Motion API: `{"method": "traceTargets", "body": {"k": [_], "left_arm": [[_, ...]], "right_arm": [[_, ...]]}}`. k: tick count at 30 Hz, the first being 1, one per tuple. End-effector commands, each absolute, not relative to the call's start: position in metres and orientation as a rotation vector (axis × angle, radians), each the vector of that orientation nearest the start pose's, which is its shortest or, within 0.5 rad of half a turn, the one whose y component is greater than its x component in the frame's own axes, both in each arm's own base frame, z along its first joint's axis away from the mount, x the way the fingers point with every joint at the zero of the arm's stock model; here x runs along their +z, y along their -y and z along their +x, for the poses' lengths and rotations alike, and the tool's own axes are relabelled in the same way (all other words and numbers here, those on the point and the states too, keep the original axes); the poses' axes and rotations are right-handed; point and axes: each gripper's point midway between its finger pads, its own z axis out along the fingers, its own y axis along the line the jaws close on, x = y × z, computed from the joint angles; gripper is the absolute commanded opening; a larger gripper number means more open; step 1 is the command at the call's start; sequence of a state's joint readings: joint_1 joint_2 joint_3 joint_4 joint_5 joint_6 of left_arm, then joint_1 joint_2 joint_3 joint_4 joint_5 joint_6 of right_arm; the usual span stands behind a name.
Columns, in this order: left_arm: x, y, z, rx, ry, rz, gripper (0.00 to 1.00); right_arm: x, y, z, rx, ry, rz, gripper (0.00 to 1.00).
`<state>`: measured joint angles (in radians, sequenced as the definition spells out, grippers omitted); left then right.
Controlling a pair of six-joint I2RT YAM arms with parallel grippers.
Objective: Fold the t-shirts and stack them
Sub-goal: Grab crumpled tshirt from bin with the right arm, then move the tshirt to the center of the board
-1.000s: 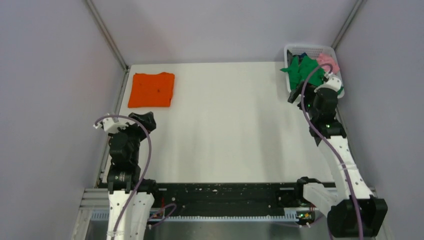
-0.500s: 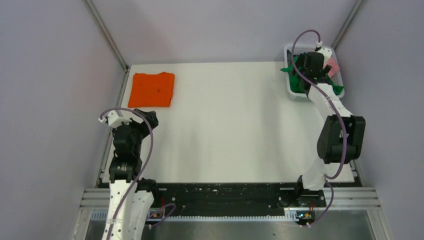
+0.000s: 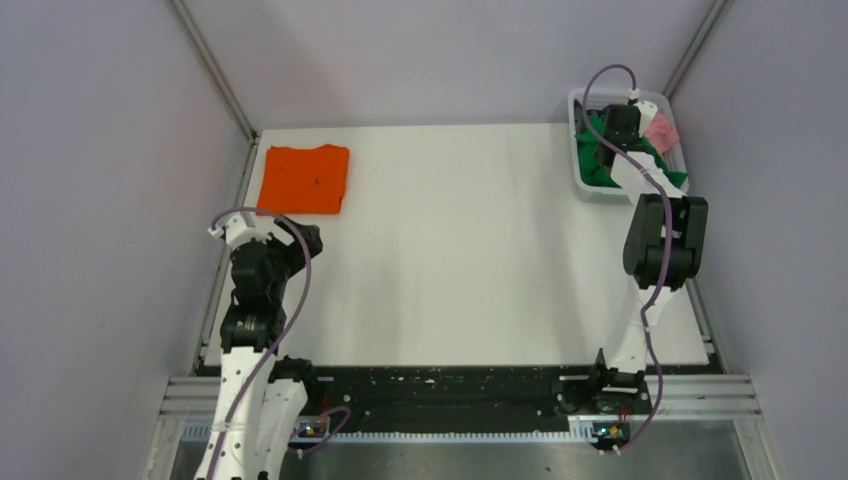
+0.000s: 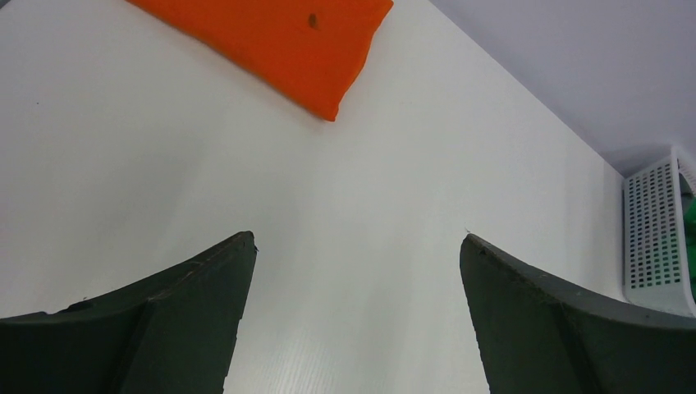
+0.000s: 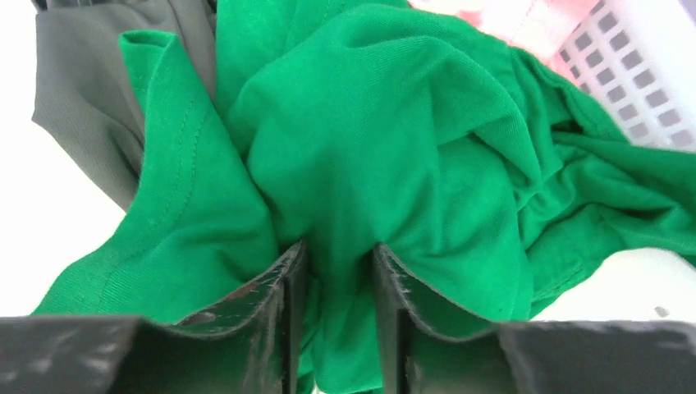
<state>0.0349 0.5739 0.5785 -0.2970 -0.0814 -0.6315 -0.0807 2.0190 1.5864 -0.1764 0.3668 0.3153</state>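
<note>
The orange t-shirt (image 3: 304, 179) lies folded into a flat rectangle at the table's far left; the left wrist view shows the orange t-shirt (image 4: 279, 41) ahead of my fingers. My left gripper (image 3: 300, 240) hovers open just near of it, nothing between its fingers (image 4: 197, 312). The green t-shirt (image 3: 598, 155) lies crumpled in the white basket (image 3: 582, 185) at the far right corner. My right gripper (image 3: 622, 125) reaches down into the basket. In the right wrist view the right gripper (image 5: 338, 258) is shut on a fold of the green t-shirt (image 5: 377, 148).
The basket also holds a pink cloth (image 3: 662, 130) and a grey garment (image 5: 82, 90) beside the green one. Grey walls enclose the white table (image 3: 460, 260) on three sides. A black rail (image 3: 450, 385) runs along the near edge.
My right arm reached further into the basket and its jaws closed on the green cloth. My left arm moved slightly lower, still open.
</note>
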Motion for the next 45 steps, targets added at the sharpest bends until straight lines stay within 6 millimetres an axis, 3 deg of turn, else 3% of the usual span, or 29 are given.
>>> {"method": "traceTargets", "body": {"k": [1, 3, 5, 8, 12, 15, 17, 20, 25, 29, 31, 33, 35, 39, 41, 42, 44, 45], "left_arm": [[0.237, 0.010, 0.274, -0.381, -1.707, -0.572, 0.99], [0.238, 0.009, 0.271, -0.378, -1.699, -0.577, 0.99], [0.239, 0.007, 0.267, -0.373, -1.688, -0.589, 0.99], [0.242, 0.006, 0.264, -0.375, -1.671, -0.599, 0.99], [0.238, 0.005, 0.262, -0.385, -1.665, -0.624, 0.99], [0.235, 0.005, 0.262, -0.387, -1.673, -0.632, 0.99], [0.234, 0.006, 0.264, -0.393, -1.679, -0.639, 0.99], [0.230, 0.008, 0.265, -0.405, -1.694, -0.643, 0.99], [0.223, 0.011, 0.266, -0.415, -1.726, -0.649, 0.99], [0.220, 0.011, 0.266, -0.414, -1.737, -0.658, 0.99], [0.219, 0.011, 0.266, -0.416, -1.741, -0.665, 0.99], [0.218, 0.010, 0.266, -0.416, -1.742, -0.681, 0.99], [0.215, 0.009, 0.265, -0.410, -1.750, -0.694, 0.99], [0.210, 0.007, 0.262, -0.390, -1.772, -0.718, 0.99], [0.208, 0.006, 0.262, -0.386, -1.780, -0.729, 0.99], [0.206, 0.006, 0.262, -0.387, -1.787, -0.735, 0.99], [0.203, 0.009, 0.263, -0.399, -1.800, -0.738, 0.99], [0.200, 0.009, 0.263, -0.403, -1.813, -0.741, 0.99]], "right_arm": [[0.165, 0.103, 0.566, -0.261, -1.979, 0.637, 0.18], [0.182, 0.097, 0.566, -0.222, -1.963, 0.611, 0.00], [0.208, 0.090, 0.565, -0.169, -1.934, 0.576, 0.00], [0.263, 0.076, 0.555, -0.079, -1.854, 0.504, 0.00], [0.350, 0.053, 0.530, 0.048, -1.713, 0.404, 0.00], [0.416, 0.024, 0.503, 0.168, -1.586, 0.285, 0.00], [0.459, -0.002, 0.481, 0.279, -1.496, 0.196, 0.00], [0.501, -0.053, 0.449, 0.462, -1.408, 0.035, 0.00], [0.538, -0.157, 0.388, 0.804, -1.306, -0.261, 0.00], [0.563, -0.226, 0.337, 1.001, -1.216, -0.485, 0.00], [0.574, -0.250, 0.318, 1.039, -1.171, -0.566, 0.00], [0.578, -0.267, 0.305, 1.063, -1.142, -0.622, 0.00], [0.573, -0.272, 0.304, 1.078, -1.150, -0.622, 0.00], [0.530, -0.253, 0.330, 0.955, -1.282, -0.463, 0.00], [0.491, -0.233, 0.342, 0.891, -1.381, -0.340, 0.00], [0.462, -0.221, 0.350, 0.854, -1.449, -0.262, 0.00], [0.399, -0.195, 0.357, 0.777, -1.578, -0.111, 0.00], [0.356, -0.181, 0.357, 0.731, -1.666, -0.039, 0.00]]}}
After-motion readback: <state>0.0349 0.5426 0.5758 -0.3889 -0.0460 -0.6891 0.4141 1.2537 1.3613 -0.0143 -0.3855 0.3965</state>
